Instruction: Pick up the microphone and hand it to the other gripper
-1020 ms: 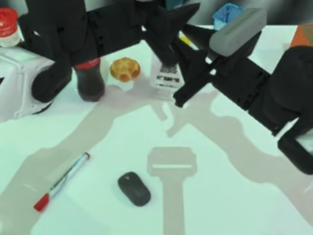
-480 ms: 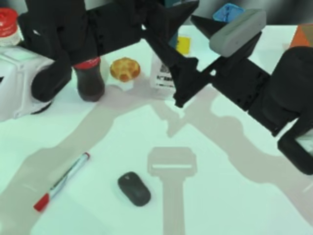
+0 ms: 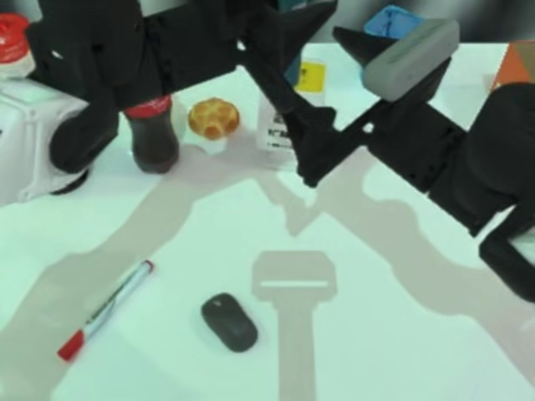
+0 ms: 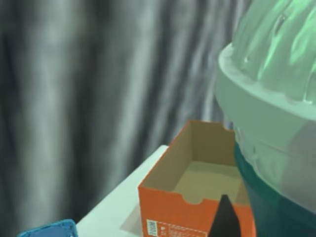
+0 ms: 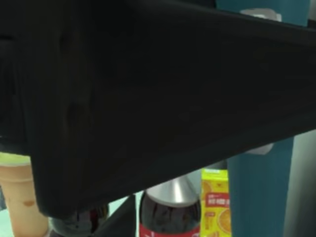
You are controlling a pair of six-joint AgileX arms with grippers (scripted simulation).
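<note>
The microphone [image 4: 276, 148] fills the left wrist view, with a dark teal body and a ribbed silvery-white head. My left gripper [image 3: 288, 46] is shut on it high over the table's back middle. One of its black fingers [image 4: 224, 219] shows beside the teal body. From above only a strip of the teal microphone [image 3: 292, 73] peeks out under the arms. My right gripper [image 3: 322, 104], on the arm with the grey block, stands open just right of it, fingers spread wide and off the body. The right wrist view shows the teal microphone [image 5: 261, 187] behind a dark arm.
Along the back stand a cola bottle [image 3: 152, 134], a bread roll [image 3: 214, 117], a white barcode box [image 3: 280, 125], a yellow juice carton [image 3: 312, 77], a blue bin [image 3: 389, 21] and an orange box [image 4: 192, 197]. A red-capped marker [image 3: 104, 311] and a black mouse [image 3: 228, 322] lie in front.
My right gripper's fingers have spread apart and drawn back to the right, off the microphone. The left gripper keeps hold of it.
</note>
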